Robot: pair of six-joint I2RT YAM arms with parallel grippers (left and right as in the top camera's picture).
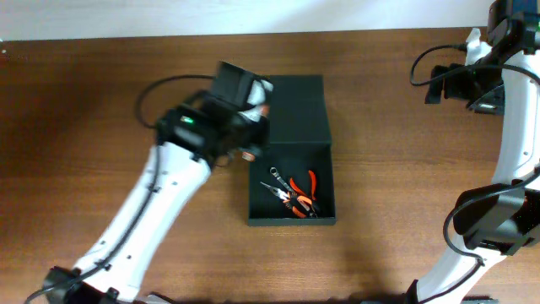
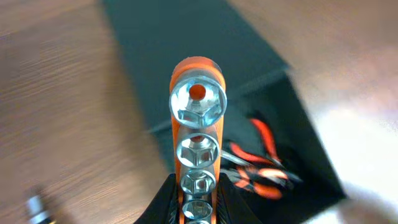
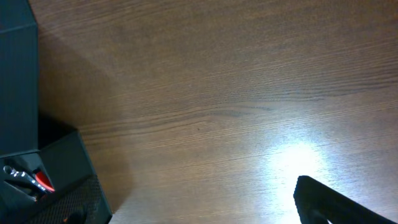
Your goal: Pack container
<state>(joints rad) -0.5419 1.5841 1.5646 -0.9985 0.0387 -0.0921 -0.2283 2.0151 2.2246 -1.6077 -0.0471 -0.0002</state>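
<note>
The black container (image 1: 291,221) lies open on the table with its flap lid (image 1: 295,105) folded back. Orange-handled pliers (image 1: 301,192) lie inside it. My left gripper (image 1: 253,135) hovers over the container's left rim, near the lid hinge. In the left wrist view the left gripper (image 2: 198,202) is shut on an orange socket rail (image 2: 198,134) that carries several chrome sockets. The container (image 2: 186,37) and pliers (image 2: 261,168) are below it. My right gripper (image 1: 443,84) is raised at the far right. Both of its fingers (image 3: 336,202) show, wide apart, with nothing held.
A small metal piece (image 2: 36,208) lies on the wood left of the container. The container's corner (image 3: 15,93) and the pliers (image 3: 31,177) show at the left of the right wrist view. The rest of that view is bare wood and the gripper's fingers.
</note>
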